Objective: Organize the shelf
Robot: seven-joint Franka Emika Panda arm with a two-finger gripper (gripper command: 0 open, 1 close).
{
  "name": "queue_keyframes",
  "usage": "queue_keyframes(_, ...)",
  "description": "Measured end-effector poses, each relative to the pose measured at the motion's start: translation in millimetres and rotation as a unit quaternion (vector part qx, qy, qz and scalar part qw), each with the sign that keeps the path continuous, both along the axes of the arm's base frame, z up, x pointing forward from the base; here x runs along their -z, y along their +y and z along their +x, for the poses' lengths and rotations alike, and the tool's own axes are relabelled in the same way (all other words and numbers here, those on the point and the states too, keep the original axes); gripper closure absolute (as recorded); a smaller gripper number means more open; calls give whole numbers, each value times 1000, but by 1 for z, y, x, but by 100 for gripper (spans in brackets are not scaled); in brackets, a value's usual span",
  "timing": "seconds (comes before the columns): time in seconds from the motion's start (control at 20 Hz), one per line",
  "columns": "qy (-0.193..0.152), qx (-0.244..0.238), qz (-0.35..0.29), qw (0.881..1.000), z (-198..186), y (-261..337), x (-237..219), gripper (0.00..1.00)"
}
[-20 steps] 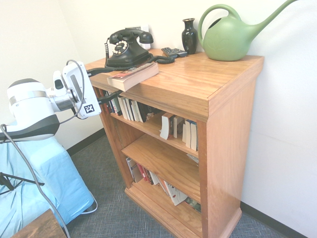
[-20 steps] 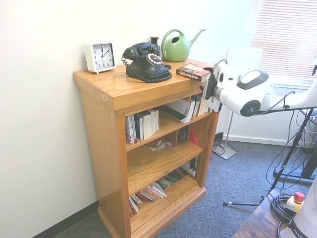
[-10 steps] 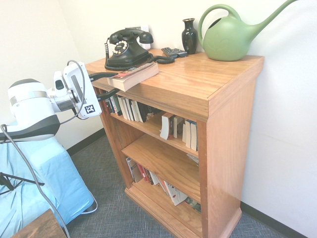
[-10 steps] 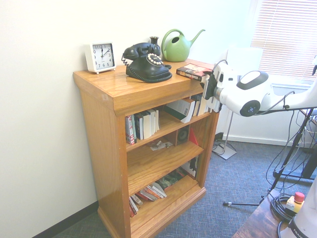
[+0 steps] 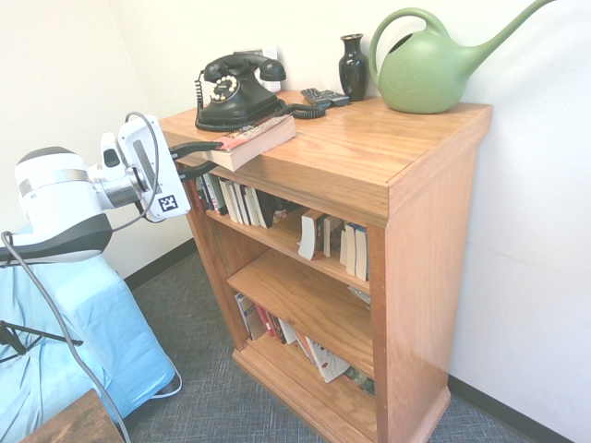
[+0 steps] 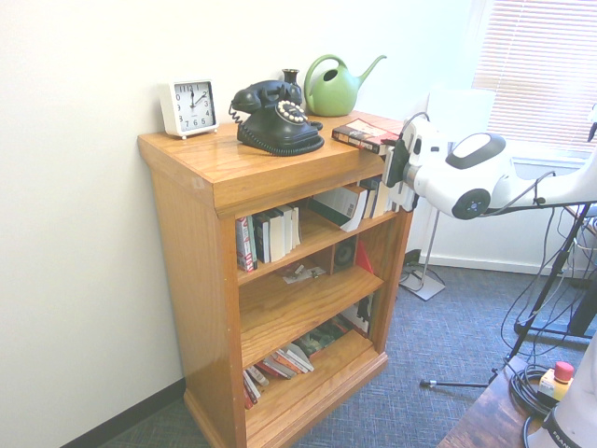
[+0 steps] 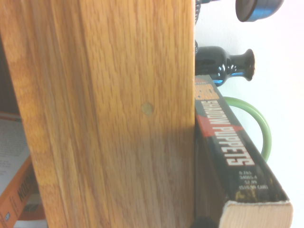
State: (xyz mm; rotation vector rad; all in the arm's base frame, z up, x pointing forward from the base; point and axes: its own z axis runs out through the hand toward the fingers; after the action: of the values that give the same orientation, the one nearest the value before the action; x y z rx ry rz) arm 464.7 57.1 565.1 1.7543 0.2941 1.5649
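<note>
Reaching in level at the front corner of the shelf point(image 5: 388, 175), the tool point(image 5: 211, 157) has pinched nearly shut on the overhanging paperback point(image 5: 251, 140), apparently since that jutting end offers the only graspable edge.

free: bare right half of shelf point(image 5: 369, 148) top, middle tier centre | blocked: phone point(image 5: 235, 88), book point(image 5: 251, 140) at left front edge; vase point(image 5: 353, 65), watering can point(image 5: 429, 65) along back wall
</note>
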Motion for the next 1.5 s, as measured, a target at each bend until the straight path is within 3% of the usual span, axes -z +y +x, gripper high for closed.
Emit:
queue_keyframes(0.45,-6,-5,12,1000,-1,5,0,100)
queue_keyframes(0.65,-8,2,56,998,-2,12,-12,100)
queue_keyframes(1.0,-20,7,144,989,-67,-12,-108,100)
queue_keyframes(1.5,32,21,263,964,-122,-41,-99,100)
